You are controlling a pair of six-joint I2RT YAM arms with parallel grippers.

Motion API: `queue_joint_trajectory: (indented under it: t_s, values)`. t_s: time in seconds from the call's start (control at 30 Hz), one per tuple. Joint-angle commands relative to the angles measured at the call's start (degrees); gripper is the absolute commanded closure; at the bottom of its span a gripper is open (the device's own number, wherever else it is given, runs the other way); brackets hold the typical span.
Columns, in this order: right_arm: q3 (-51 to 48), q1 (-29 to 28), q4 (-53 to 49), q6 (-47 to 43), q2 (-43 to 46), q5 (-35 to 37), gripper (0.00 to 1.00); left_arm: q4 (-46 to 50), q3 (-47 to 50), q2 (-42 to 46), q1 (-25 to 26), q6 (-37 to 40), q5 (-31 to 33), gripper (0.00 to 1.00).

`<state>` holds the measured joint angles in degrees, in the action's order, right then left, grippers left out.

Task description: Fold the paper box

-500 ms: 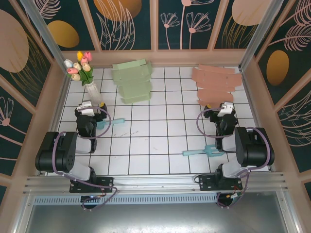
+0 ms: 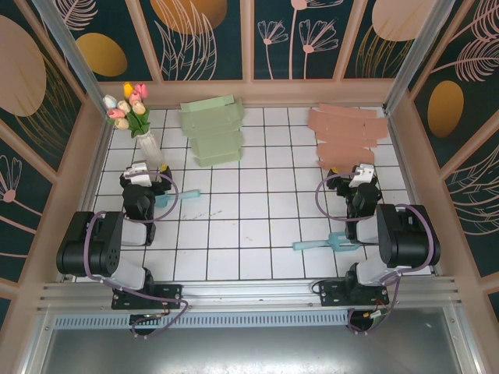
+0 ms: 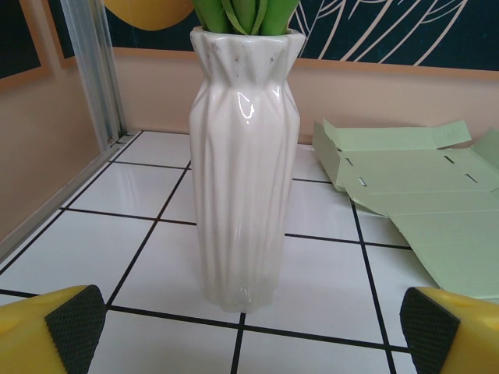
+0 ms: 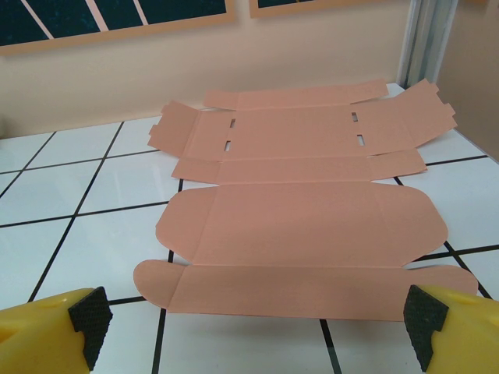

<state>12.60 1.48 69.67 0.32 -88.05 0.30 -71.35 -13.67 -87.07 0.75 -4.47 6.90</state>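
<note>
While flat, pink paper box (image 4: 304, 210)

The left arm (image 2: 101, 243) and the right arm (image 2: 399, 234) sit folded back at the near edge of the table (image 2: 257, 214), one by each side edge, with both wrists aimed toward the far edge. The left gripper (image 3: 249, 331) stands spread wide and empty, its yellow fingers (image 3: 54, 331) tipped with black pads. The right gripper (image 4: 257, 327) is just as wide and empty.

No writing to read anywhere right now: the pink cardboard sheet (image 4: 304, 210), the green cardboard sheet (image 3: 421, 179), the white vase (image 3: 243, 171) and the painted wall panels (image 2: 296, 39) show no letters, numbers or logos.
</note>
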Motion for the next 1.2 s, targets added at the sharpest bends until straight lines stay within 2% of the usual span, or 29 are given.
queue_joint_trajectory:
  t_s: [0.0,0.6,0.77,0.8,0.83,0.9,0.97,1.0,1.03,1.1,1.17]
  values:
    - [1.02,0.45,1.17,0.6,-0.23,-1.16,0.01,-1.95,0.22,-0.04,0.3,0.82,0.69,0.01]
    - [1.02,1.49,1.17,1.31,-0.25,-3.0,0.01,-1.59,0.05,-0.13,-0.35,-0.25,1.06,0.01]
    - [1.17,1.12,1.06,1.02,-0.23,-2.33,0.01,-1.38,0.03,0.04,-0.93,-0.3,-0.86,0.01]
    - [1.12,0.88,1.08,0.8,-0.25,-1.98,0.01,0.18,-0.72,0.52,-0.87,0.59,-2.64,0.01]
    - [1.04,0.47,1.13,0.57,-0.28,-1.42,0.01,1.37,-0.97,1.43,-0.47,1.09,-1.62,0.01]
    - [0.8,0.16,1.57,0.35,-0.13,-0.89,0.01,3.28,-0.41,4.65,0.21,0.32,2.33,0.01]
    - [1.07,-1.27,-0.92,-0.6,2.8,0.8,0.01,10.81,-2.02,9.69,0.59,-1.41,6.86,0.01]
    - [2.26,-2.2,-5.86,-0.4,6.05,4.3,0.01,15.7,-3.51,12.3,0.88,-2.66,9.15,0.01]
    - [4.65,-3.2,-13.01,0.44,9.24,8.28,0.01,18.51,-4.27,14.56,1.0,-4.58,10.74,0.01]
    - [6.29,-5.44,-18.68,2.35,14.12,13.44,0.01,22.74,-4.86,18.95,1.0,-12.91,13.27,0.01]
    - [7.17,-7.45,-22.61,3.84,19.18,14.56,0.01,27.55,-6.07,22.83,1.07,-18.83,12.06,0.01]
